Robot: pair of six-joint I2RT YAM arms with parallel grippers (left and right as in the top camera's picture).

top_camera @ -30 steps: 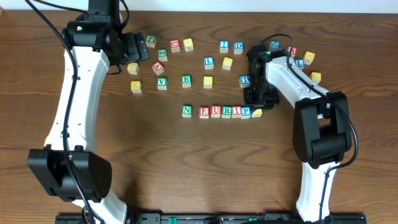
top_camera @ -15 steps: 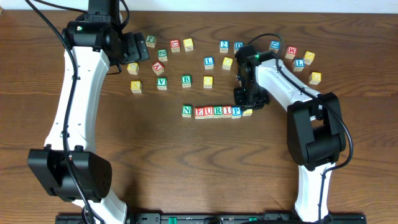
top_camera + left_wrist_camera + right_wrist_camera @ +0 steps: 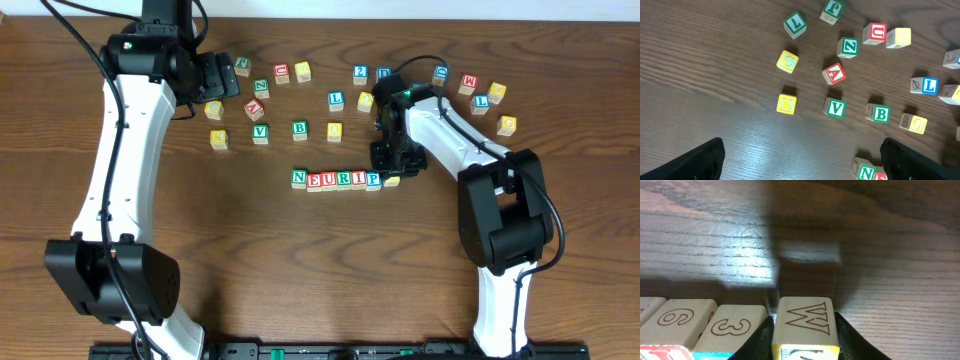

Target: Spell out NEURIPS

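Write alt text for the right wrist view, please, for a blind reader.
The right gripper holds a wooden cube between its dark fingers, ending a row of cubes on a wooden table. Its near face shows an outlined W or M; the neighbours show 3 and 6 or 9.

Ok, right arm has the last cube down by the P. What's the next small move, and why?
Probably open the jaws slightly, then lift straight up. The yellow cube sits at the right end of the row beside the P, and the wrist view shows the two level and nearly flush, jaws hugging the cube's sides.
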